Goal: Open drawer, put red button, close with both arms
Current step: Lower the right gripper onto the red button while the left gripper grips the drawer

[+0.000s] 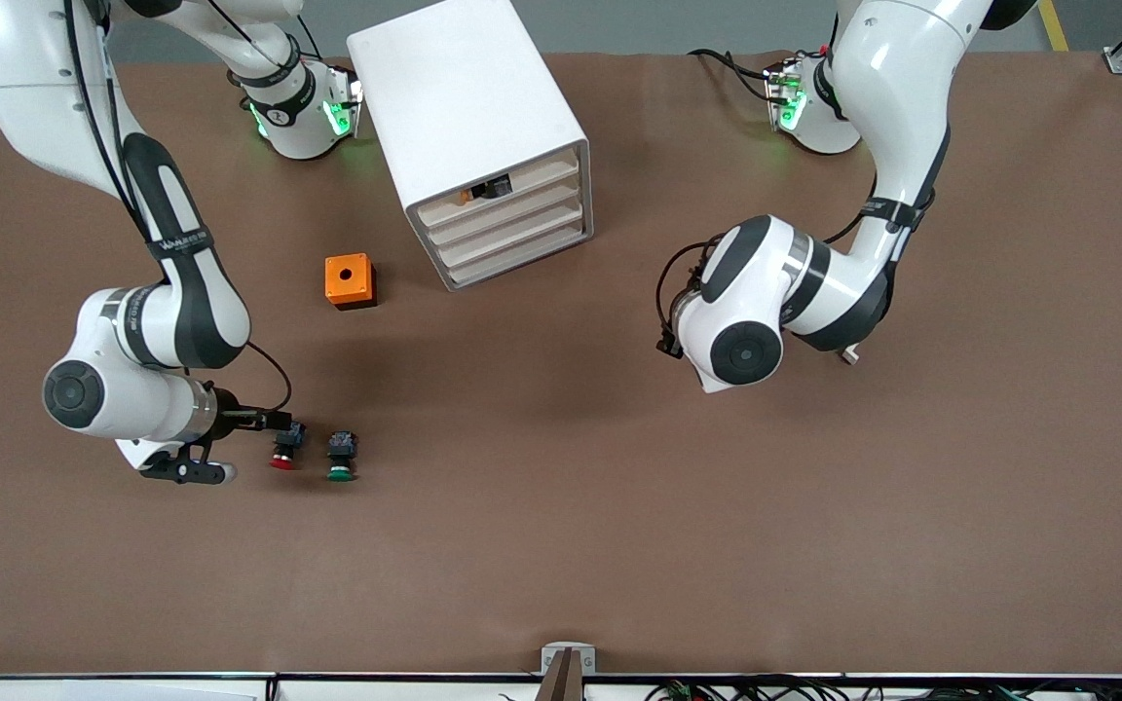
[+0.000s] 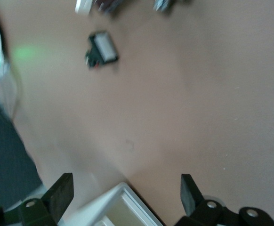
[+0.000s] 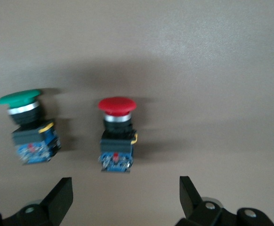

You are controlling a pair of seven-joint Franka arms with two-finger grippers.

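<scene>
While its fingers stood spread with nothing between them, the right hand (image 1: 274, 421) hung low beside the red button (image 1: 284, 448), which lay on its side on the table (image 1: 619, 506) toward the right arm's end, untouched. A green button (image 1: 341, 457) lay just beside it. The left hand (image 2: 127, 202) waited, fingers parted and empty, beside the white cabinet (image 1: 478, 136). The drawer (image 1: 507, 185), uppermost of four, appeared pushed in.
</scene>
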